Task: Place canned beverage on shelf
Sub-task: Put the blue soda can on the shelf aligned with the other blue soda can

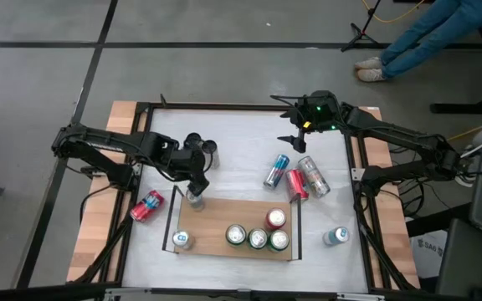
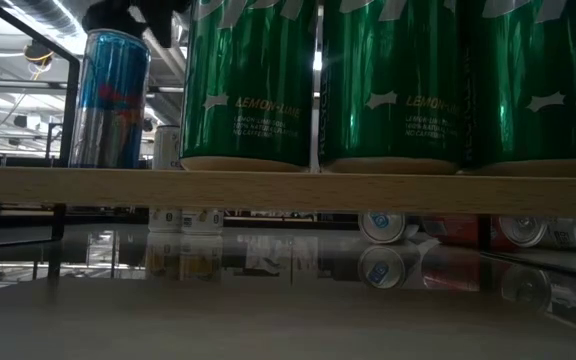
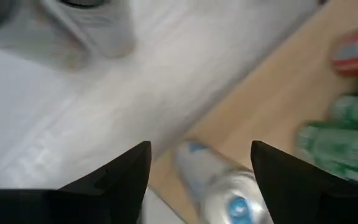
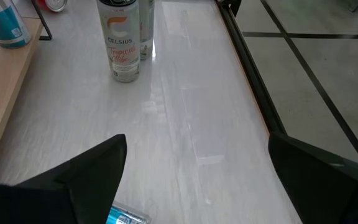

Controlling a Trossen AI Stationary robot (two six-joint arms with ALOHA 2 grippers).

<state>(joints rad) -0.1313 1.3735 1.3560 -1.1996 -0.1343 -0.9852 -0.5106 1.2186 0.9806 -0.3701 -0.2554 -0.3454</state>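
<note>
The shelf [image 1: 224, 219] is a light wooden board raised above the white table. On it stand three green cans [image 1: 258, 239], a red can [image 1: 275, 219] and a blue-white can [image 1: 182, 240]. A slim blue-and-silver can [image 1: 193, 199] stands upright on its base at the shelf's far left corner [image 2: 108, 100]. My left gripper [image 1: 195, 184] hangs open just over this can and points down. In the left wrist view the can's top [image 3: 234, 205] shows below and between the spread fingers. My right gripper [image 1: 294, 140] waits open over the table's far side, with nothing between its fingers [image 4: 197, 155].
Loose cans lie to the right of the shelf's far side: a blue one [image 1: 276, 171], a silver one [image 1: 314, 176] and a red one [image 1: 297, 186]. One can stands at the right [image 1: 335, 237]. A red can [image 1: 147, 206] lies at the left. Two Celsius cans [image 4: 120, 43] stand behind my left arm.
</note>
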